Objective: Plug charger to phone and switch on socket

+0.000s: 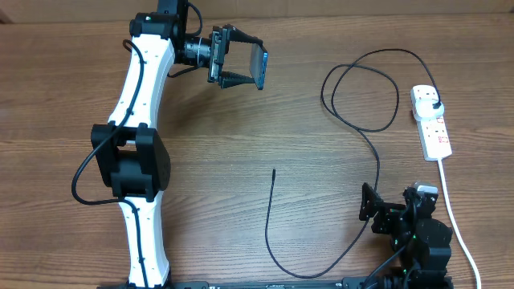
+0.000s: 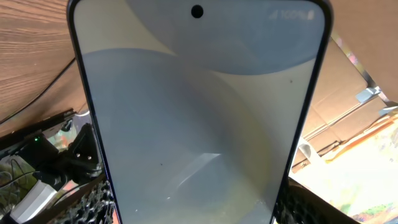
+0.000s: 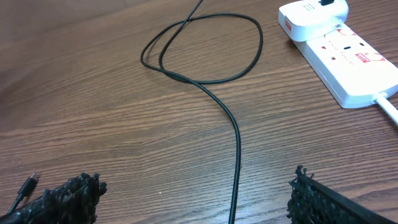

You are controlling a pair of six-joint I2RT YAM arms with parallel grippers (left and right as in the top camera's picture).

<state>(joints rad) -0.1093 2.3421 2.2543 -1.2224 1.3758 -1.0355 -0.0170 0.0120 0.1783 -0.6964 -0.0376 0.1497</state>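
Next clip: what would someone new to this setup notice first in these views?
The phone, gripped in the left claw at the far centre, its pale screen filling the left wrist view. Next, the charger: a black cable looping from the socket on the right, its free tip lying loose in the middle of the table. The right claw sits open at the near right.

Wooden table (image 1: pixel 241 120), looped black charger (image 3: pixel 238 149) lying across it, white socket (image 1: pixel 436 132) near right edge

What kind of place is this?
Probably a robot lab or workshop: a white robot arm at a wooden table, a white power strip, and what look like cardboard boxes behind the phone.
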